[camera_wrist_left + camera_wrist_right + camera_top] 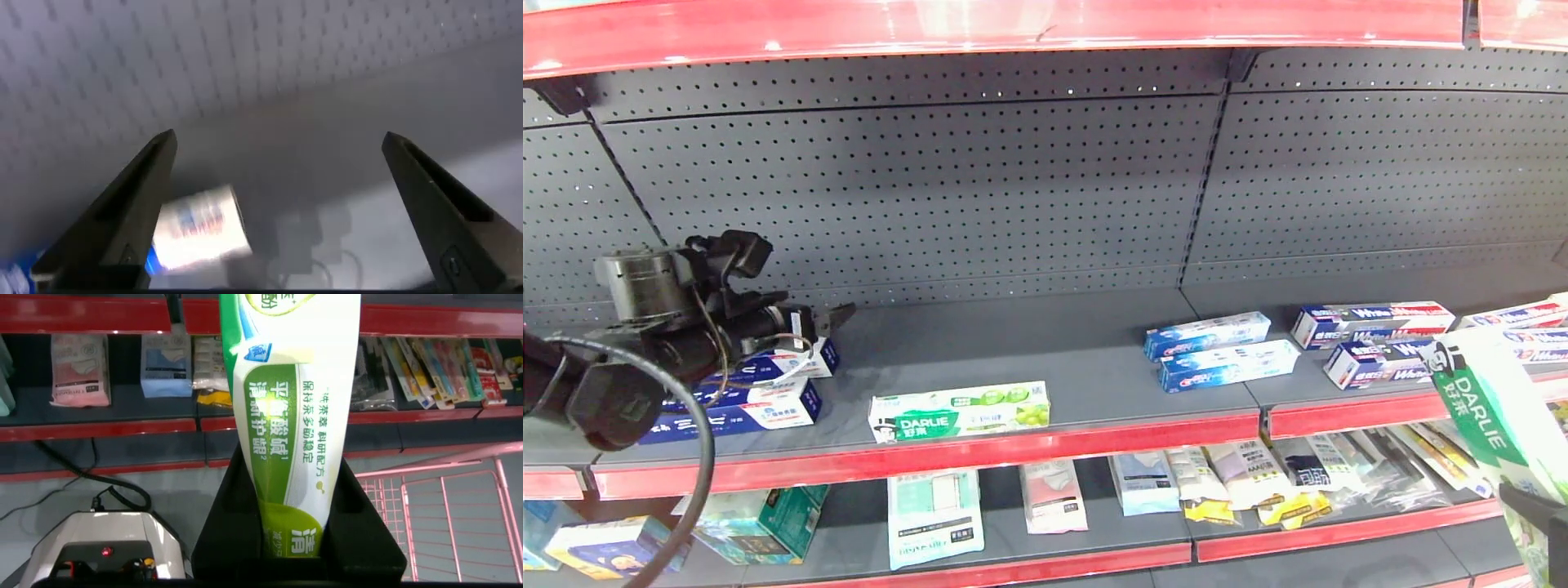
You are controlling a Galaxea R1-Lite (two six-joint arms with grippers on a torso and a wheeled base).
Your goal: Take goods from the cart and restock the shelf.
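Clamping the lower end of a green-and-white toothpaste box (290,416), my right gripper (294,539) has its fingers pressed tight on both sides, and the box stands up out of it. From the head camera that box (1494,404) leans at the far right, in front of the red lip of the shelf (1029,343). A pink wire cart (458,506) sits low beside this gripper.

My left gripper (837,314) hangs over the left end of the same shelf with its fingers (131,212) spread wide and nothing between them, just above two blue-and-white boxes (760,404), one behind the other.

A matching green box (960,411) lies flat near the front edge. Grey board shows between it and a pair of light blue boxes (1221,351) to the right, and from it back to the perforated panel (931,188). Another red-edged shelf (1013,24) runs overhead.
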